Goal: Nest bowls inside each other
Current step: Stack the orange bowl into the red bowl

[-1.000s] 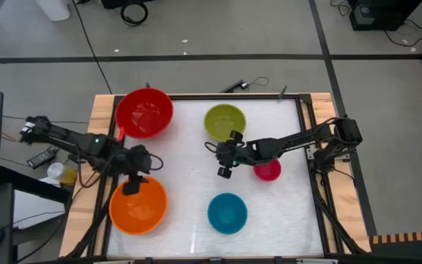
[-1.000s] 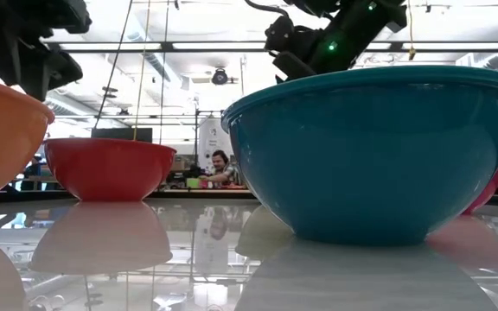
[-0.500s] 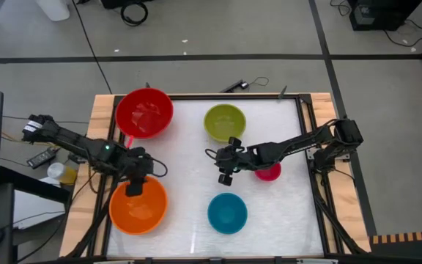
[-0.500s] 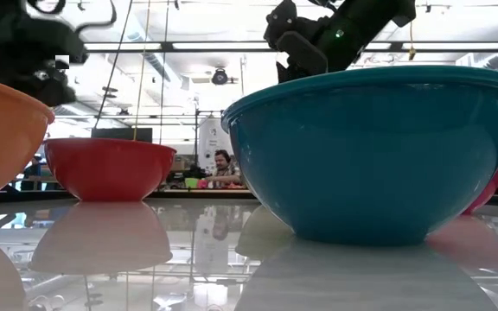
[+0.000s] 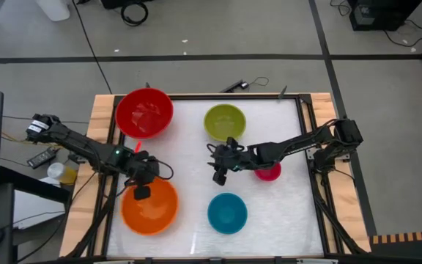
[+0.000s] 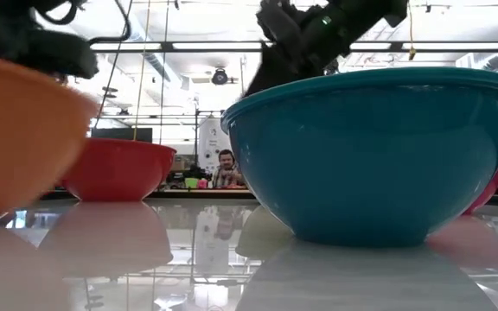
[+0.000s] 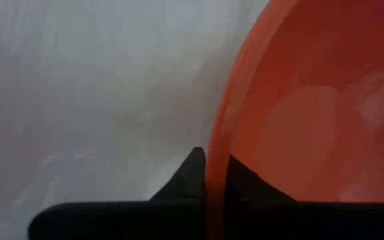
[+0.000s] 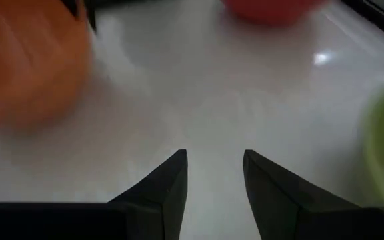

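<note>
The orange bowl (image 5: 149, 209) sits at the near left of the white table, with my left gripper (image 5: 142, 192) shut on its far rim. The red bowl (image 5: 144, 113) stands at the far left and the yellow-green bowl (image 5: 224, 122) at the far middle. The blue bowl (image 5: 227, 213) is near the front, and it fills the low view (image 6: 374, 155). My right arm partly covers the pink bowl (image 5: 268, 171). My right gripper (image 5: 218, 174) hangs open over the table's middle with nothing between its fingers (image 8: 172, 180). My left gripper pinches the orange bowl's rim (image 7: 213, 143) on the bowl's far side. One finger (image 7: 189, 177) is outside the wall and one (image 7: 249, 183) inside. The fingers come from above, pointing steeply down. Whether the bowl's bottom is off the table, I cannot tell.
Bare white tabletop (image 5: 185, 158) lies between the bowls in the middle. A dark frame (image 5: 305, 125) and wooden boards (image 5: 100, 117) border the table. A person (image 6: 223, 164) sits in the room far behind it.
My left gripper has come down toward the near edge onto the orange bowl's far rim and taken hold of it. The bowl has shifted a little toward the table's right. My right gripper has rolled and drifted slightly toward the left, staying open.
</note>
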Motion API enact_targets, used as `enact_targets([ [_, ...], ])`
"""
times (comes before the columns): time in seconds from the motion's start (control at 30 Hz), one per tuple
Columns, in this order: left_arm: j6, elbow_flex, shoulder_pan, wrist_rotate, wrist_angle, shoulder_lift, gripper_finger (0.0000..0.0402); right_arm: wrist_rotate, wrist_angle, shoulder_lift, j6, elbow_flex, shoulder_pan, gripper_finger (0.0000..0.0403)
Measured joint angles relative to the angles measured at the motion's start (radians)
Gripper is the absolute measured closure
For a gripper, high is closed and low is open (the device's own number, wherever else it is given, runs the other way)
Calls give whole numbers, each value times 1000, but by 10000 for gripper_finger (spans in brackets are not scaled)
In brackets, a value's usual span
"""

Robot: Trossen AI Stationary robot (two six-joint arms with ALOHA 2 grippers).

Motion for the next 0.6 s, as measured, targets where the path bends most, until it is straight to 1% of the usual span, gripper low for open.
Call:
enact_targets([
  [0.1,-44,39,8,-79,44,4,385,-63,103,10,-31,0,3,249],
  [0.17,-52,78,9,-167,51,5,388,-79,161,19,-70,11,3,249],
  [0.2,-49,92,11,-189,45,8,391,-77,156,20,-93,25,3,249],
  [0.27,-47,119,22,-209,31,26,395,-75,147,30,-147,72,2,249],
  [0.4,-47,155,55,-210,19,79,396,-72,122,55,-267,188,7,241],
  [0.47,-56,164,72,-211,36,111,396,-66,92,75,-312,242,12,232],
  [0.6,-58,181,97,-265,70,154,394,-26,16,157,-374,339,15,209],
])
